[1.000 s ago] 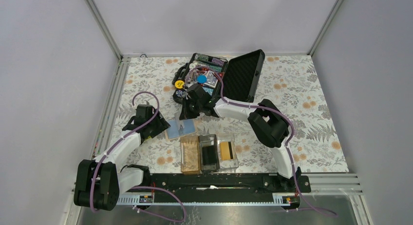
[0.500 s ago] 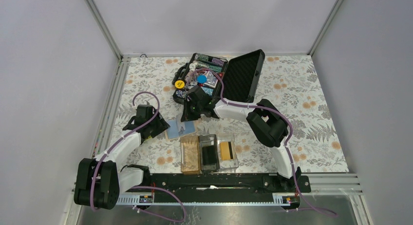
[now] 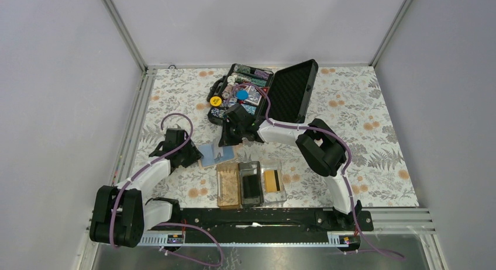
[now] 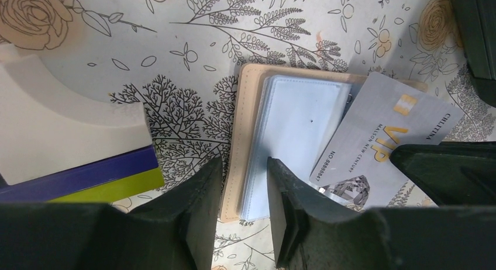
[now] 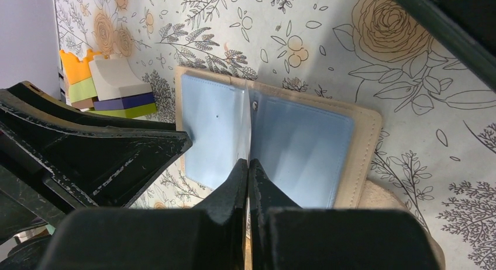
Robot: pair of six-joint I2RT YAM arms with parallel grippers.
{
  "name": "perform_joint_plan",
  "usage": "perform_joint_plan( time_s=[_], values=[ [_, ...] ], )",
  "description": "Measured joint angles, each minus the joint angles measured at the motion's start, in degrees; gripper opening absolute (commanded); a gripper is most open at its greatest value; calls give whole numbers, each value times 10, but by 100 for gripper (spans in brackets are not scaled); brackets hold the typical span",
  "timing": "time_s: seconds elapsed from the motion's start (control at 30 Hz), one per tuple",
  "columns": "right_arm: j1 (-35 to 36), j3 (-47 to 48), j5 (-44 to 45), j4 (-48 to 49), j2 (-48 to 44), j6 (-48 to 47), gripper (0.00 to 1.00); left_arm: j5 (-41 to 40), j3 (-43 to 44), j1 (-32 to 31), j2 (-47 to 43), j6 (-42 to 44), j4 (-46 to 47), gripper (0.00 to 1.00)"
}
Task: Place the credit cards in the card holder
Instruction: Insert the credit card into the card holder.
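Black fingers of my left claw (image 4: 244,170) stand part spread, astride the near edge of a beige wallet (image 4: 292,124) with pale blue sleeves. One finger is on the floral tabletop (image 4: 193,77) just beside the cover, the other over the sleeves. A grey VIP card (image 4: 380,147) is held slantwise over the wallet's opposite end. Stacked toy blocks (image 4: 70,141) sit near that claw. My right claw (image 5: 248,165) is pressed together on the card, its tip above the sleeves at the wallet's fold.

Three plastic boxes sit just beside the wallet, nearer my bases. The clear box holds one gold credit card (image 3: 271,179); what fills the brown and dark boxes I cannot make out. Beyond the wallet the black chip case (image 3: 295,92) stands open, with chips and card packs inside.

Since a second ago the wallet has shifted a touch toward my left claw; boxes and case lie as before.
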Motion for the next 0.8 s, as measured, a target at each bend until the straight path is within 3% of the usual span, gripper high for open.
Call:
perform_joint_plan(
  time_s=[0.8],
  values=[
    [-5, -2, -49, 12, 19, 44, 0, 4, -7, 5, 3, -2, 19, 26]
  ],
)
